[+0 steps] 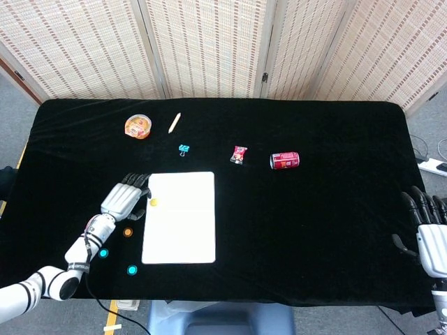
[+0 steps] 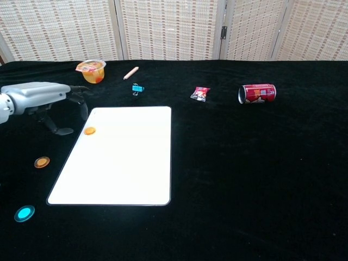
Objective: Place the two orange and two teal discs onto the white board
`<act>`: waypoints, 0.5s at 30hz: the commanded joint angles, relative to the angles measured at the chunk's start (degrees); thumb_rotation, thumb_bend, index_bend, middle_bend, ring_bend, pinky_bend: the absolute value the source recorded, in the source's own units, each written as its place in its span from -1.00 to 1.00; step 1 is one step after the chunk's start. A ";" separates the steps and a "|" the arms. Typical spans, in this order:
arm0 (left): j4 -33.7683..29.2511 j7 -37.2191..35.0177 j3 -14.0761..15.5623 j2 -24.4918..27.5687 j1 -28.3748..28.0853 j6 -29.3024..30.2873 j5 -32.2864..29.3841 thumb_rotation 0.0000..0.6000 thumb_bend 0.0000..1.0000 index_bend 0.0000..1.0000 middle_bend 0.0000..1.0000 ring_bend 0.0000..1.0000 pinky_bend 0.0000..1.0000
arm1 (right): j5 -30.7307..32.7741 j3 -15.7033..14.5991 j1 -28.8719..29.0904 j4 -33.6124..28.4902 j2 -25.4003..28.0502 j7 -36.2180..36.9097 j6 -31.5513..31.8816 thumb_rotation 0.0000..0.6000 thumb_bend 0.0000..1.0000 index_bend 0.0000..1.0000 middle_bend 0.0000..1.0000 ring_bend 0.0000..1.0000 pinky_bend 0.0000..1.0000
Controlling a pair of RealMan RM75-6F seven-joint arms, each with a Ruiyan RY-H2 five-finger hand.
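Note:
The white board lies on the black table. One orange disc sits on the board near its left edge. The other orange disc lies on the cloth left of the board. Two teal discs lie nearer the front left; the chest view shows only one teal disc. My left hand hovers just left of the board, fingers apart, holding nothing. My right hand hovers at the far right edge, fingers spread and empty.
Behind the board are an orange jelly cup, a wooden stick, a blue clip, a candy packet and a red can lying on its side.

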 commanded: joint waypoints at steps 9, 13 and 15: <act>-4.67 -2.97 7.12 4.40 7.10 8.87 8.67 1.00 -0.19 -0.11 -0.89 -1.00 -1.00 | -1.20 -0.06 0.64 -0.89 -0.09 -1.01 -0.16 1.00 -0.31 -1.00 -0.96 -0.90 -1.00; -4.00 -2.35 8.37 3.52 8.27 9.92 9.85 1.00 -0.19 -0.11 -0.89 -1.00 -1.00 | -1.47 -0.10 0.78 -1.13 -0.04 -1.24 -0.20 1.00 -0.31 -1.00 -0.96 -0.90 -1.00; -3.75 -1.75 8.77 3.04 8.71 9.88 9.79 1.00 -0.19 -0.11 -0.89 -1.00 -1.00 | -1.54 -0.15 0.75 -1.20 0.03 -1.29 -0.16 1.00 -0.31 -1.00 -0.96 -0.90 -1.00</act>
